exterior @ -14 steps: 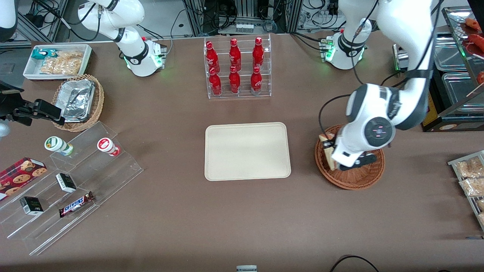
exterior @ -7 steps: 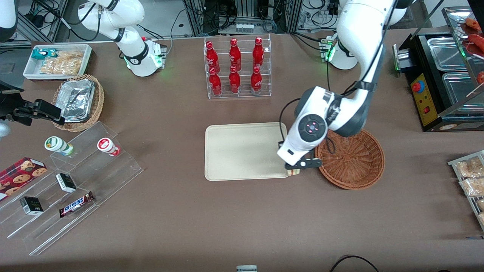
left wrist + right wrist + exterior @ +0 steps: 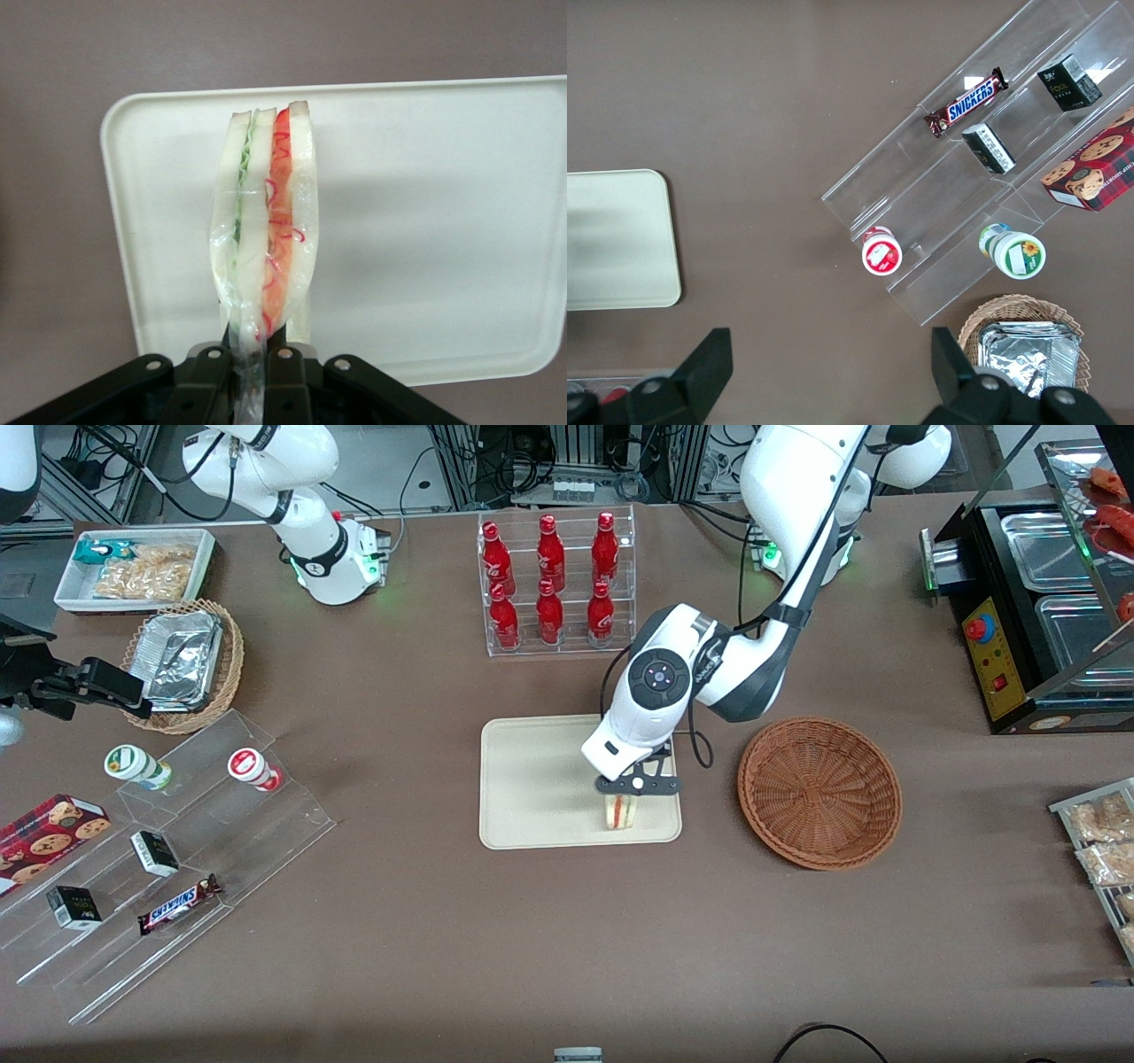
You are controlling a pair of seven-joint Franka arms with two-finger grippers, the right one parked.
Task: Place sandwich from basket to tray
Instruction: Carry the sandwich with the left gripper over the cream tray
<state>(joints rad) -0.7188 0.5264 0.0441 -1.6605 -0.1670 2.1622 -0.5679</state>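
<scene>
Gripper (image 3: 625, 799) pinches the wrapped triangular white-bread sandwich (image 3: 264, 252) — carried within two seconds out of the reddish-brown wicker basket (image 3: 819, 793) to above the cream rectangular tray (image 3: 540, 779) — only release remains.

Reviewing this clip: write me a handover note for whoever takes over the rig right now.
Gripper: shut on the sandwich, holding it above the tray, over the part nearer the front camera and the basket.
Basket: nothing left in it, beside the tray toward the working arm's end.
Done: sandwich picked out and carried over the tray.
Left: lower it, open the gripper, retract the arm.
</scene>
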